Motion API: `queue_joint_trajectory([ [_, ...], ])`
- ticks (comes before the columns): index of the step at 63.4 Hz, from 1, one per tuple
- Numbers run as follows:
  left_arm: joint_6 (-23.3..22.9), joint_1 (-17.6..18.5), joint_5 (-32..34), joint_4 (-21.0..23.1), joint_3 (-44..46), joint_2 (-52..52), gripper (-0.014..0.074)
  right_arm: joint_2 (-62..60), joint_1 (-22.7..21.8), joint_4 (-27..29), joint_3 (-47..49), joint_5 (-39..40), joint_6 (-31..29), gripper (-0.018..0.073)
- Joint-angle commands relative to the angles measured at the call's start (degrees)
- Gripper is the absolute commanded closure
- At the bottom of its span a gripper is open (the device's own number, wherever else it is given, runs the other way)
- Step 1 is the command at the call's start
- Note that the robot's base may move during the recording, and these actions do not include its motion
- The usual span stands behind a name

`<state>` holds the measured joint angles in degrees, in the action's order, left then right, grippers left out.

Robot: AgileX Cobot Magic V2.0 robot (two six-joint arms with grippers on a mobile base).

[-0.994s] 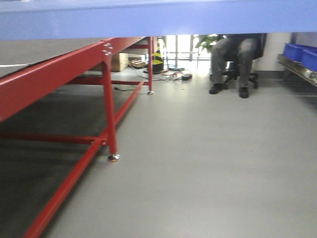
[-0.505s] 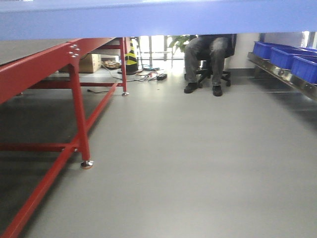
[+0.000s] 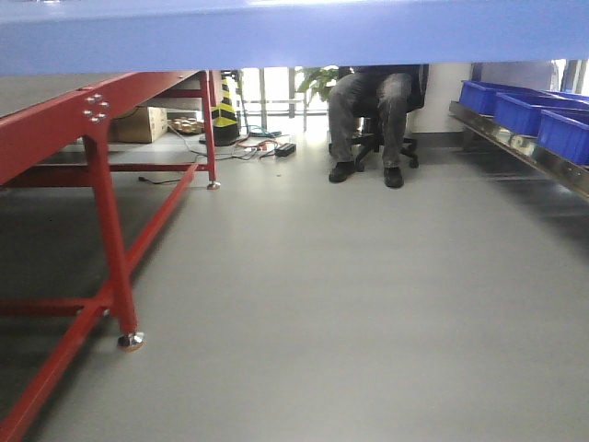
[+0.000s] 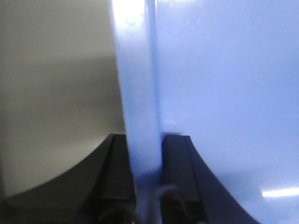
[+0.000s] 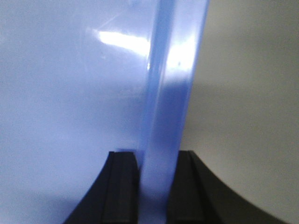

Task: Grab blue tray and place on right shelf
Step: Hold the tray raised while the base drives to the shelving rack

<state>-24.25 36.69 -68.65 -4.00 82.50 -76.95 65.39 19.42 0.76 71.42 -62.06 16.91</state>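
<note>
Tray [image 4: 224, 93] rim inside left pincer [image 4: 145, 137], right pincer [image 5: 156, 155].

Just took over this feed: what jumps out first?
The blue tray spans the top of the front view; the left gripper and right gripper each have jaws shut on its rim. Below, a red-framed rack stands left, a seated person is at the far end, and dark blue bins line the right shelf.
</note>
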Motion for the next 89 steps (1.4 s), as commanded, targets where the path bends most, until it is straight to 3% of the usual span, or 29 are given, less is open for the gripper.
queue_joint_trajectory([
  [1,1.8,0.4,-3.6,-3.2,1.4,1.6,0.0645,-1.4,-0.5,-3.7,1.8,3.3,-0.9,0.0491],
  [89,1.8,0.4,-3.6,-2.8,1.4,1.6,0.0645,-1.4,-0.5,-3.7,1.8,3.3,-0.9,0.0491],
])
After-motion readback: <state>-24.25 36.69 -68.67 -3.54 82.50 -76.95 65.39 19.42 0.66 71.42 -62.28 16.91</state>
